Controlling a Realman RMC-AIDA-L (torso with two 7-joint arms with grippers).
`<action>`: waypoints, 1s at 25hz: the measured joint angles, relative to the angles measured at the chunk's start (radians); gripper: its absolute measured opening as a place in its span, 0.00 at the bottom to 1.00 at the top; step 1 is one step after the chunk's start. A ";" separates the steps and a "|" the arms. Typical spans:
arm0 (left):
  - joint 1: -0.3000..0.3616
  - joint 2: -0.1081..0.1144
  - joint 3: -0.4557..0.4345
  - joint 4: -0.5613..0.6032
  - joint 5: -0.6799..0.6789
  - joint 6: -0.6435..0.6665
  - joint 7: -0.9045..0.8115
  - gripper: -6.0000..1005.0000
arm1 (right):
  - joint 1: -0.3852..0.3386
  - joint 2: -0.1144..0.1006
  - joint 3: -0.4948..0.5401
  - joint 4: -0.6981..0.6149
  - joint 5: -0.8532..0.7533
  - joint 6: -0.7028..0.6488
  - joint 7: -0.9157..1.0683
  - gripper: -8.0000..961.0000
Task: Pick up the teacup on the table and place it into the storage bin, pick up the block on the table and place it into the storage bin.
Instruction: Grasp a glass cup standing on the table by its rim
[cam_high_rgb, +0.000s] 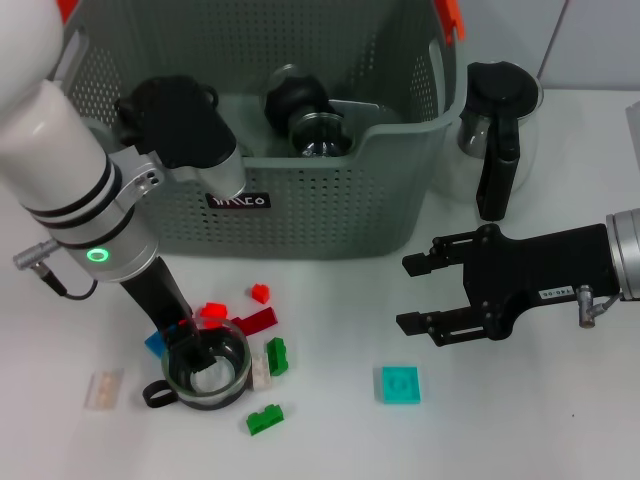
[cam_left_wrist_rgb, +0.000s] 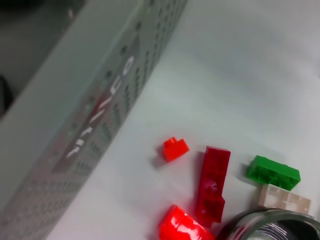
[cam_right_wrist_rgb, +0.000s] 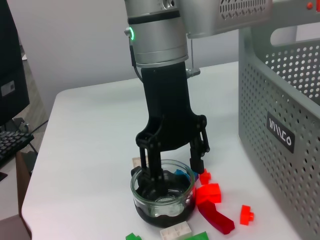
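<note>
One finger of the left gripper (cam_high_rgb: 197, 352) is lowered inside the teacup (cam_high_rgb: 207, 373) and the other outside its rim, the wall bracketed but not visibly clamped. Clear glass, dark base and handle are seen. Scattered blocks (cam_high_rgb: 271, 357) crowd it, before the storage bin (cam_high_rgb: 300, 205). The right gripper (cam_high_rgb: 421, 293) is held spread nearby.

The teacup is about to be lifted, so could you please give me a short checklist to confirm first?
1. Left gripper straddles the teacup rim, one finger inside, one outside: ok.
2. Fingers clamped on the glass wall: cannot tell.
3. Blocks crowd the cup and could be dragged: not ok.
4. Storage bin has open room beside the dark item already inside: ok.
5. Right gripper is open, well clear of the cup: ok.
</note>
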 joint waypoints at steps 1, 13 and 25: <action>-0.006 0.001 -0.003 -0.007 0.000 0.000 -0.001 0.75 | 0.000 0.000 0.000 0.000 0.000 0.000 0.000 0.76; -0.038 0.011 -0.029 -0.054 0.002 0.006 0.001 0.43 | 0.000 0.000 0.000 0.000 0.000 0.000 0.001 0.76; -0.046 0.016 -0.062 -0.069 -0.005 0.002 0.023 0.17 | 0.002 0.003 0.000 -0.007 0.000 -0.002 0.004 0.76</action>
